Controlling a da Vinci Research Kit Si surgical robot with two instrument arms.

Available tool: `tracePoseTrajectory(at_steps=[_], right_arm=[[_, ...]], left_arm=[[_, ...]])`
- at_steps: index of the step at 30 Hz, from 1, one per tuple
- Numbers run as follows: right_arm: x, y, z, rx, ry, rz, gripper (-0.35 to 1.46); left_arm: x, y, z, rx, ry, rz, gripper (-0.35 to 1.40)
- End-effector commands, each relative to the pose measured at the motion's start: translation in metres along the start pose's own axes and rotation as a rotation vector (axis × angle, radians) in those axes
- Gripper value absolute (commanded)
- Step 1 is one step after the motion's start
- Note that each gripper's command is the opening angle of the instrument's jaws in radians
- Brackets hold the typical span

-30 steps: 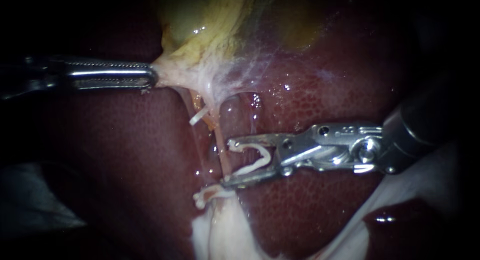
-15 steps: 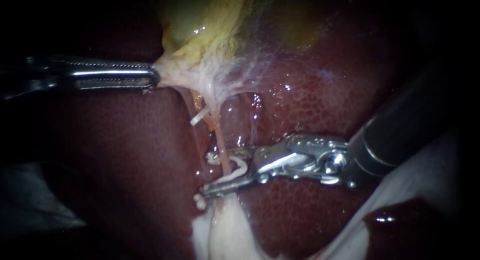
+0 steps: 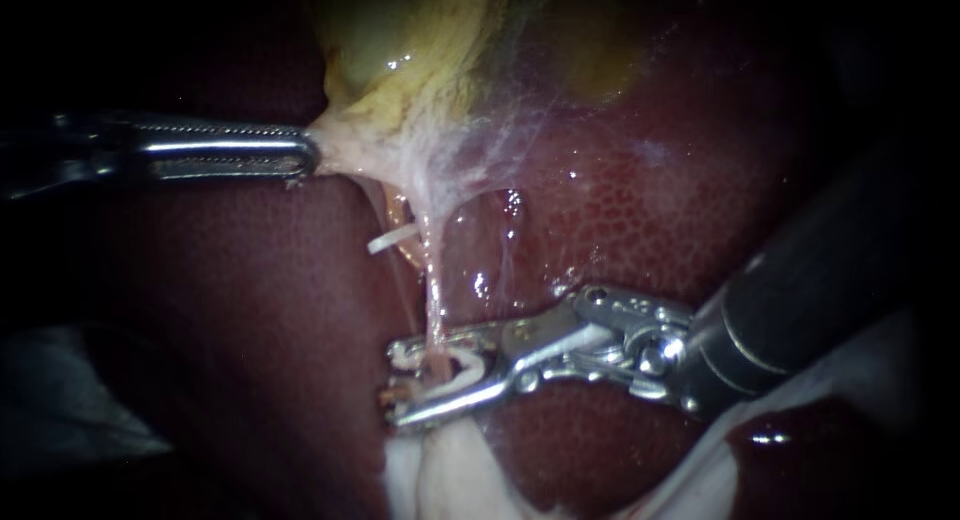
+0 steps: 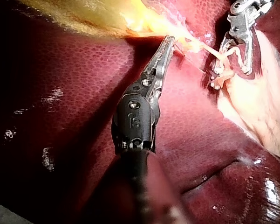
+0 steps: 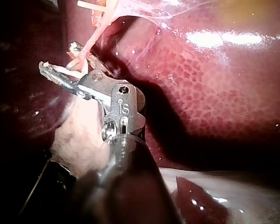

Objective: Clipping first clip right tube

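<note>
Right tube [image 3: 433, 295]: a thin pink strand running from the gallbladder [image 3: 400, 40] at the far side to the pale tissue [image 3: 450, 475] at the near side, with the liver [image 3: 650, 200] behind it. My right instrument [image 3: 393, 385] comes in from the right and straddles the tube low on its run. Its jaws are narrowed onto the white clip [image 3: 462, 365], one clip leg against each jaw, and the tube lies inside the clip's bend. My left instrument [image 3: 305, 152] has its jaws pressed together on gallbladder tissue and holds it out to the left. As I judge it, the clip is placed around the tube but not yet locked, since a gap shows between its legs. The full squeeze and the release are left to do. The endoscope view and the left wrist view show both instruments with the tube's whole run between them. The left wrist view shows my left jaws edge-on, meeting on the yellow tissue, and my right jaws tip-on with the gap between them plain. The right wrist view looks along my right instrument: the tube enters between its jaws, whose tips reach past it. My left instrument is absent there.
</note>
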State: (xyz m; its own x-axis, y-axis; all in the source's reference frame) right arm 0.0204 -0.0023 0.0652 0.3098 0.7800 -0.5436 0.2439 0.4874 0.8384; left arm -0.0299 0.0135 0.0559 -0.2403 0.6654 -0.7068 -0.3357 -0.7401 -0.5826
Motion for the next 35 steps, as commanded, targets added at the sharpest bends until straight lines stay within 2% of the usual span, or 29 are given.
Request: tracePoseTrajectory(at_steps=[1, 5, 8, 12, 19, 23, 35], right_arm=[[0.0, -0.0001, 0.0001, 0.006, -0.005, -0.002, 0.45], [0.0, -0.0002, 0.0, 0.007, -0.005, -0.001, 0.42], [0.0001, -0.0003, -0.0004, 0.009, -0.006, -0.001, 0.31], [0.0001, -0.0007, -0.001, 0.012, -0.005, 0.024, 0.02], [0.0002, -0.0008, -0.0013, 0.013, -0.003, 0.072, -0.35], [0.0, -0.001, -0.0015, 0.014, -0.003, 0.101, -0.35], [-0.0002, -0.0011, -0.0015, 0.017, -0.005, 0.099, -0.35]], left_arm=[[0.0, 0.0, 0.0, 0.0, 0.0, 0.0, -0.35], [0.0, 0.0, 0.0, 0.0, 0.0, 0.0, -0.35], [0.0, 0.0, 0.0, 0.0, 0.0, 0.0, -0.35], [0.0, 0.0, 0.0001, 0.0, 0.0, 0.0, -0.35], [0.0, 0.0, 0.0001, 0.0, 0.0, 0.0, -0.35], [0.0, 0.0, 0.0001, 0.0, 0.0, 0.0, -0.35], [0.0, 0.0, 0.0002, 0.0, 0.0, 0.0, -0.35]])
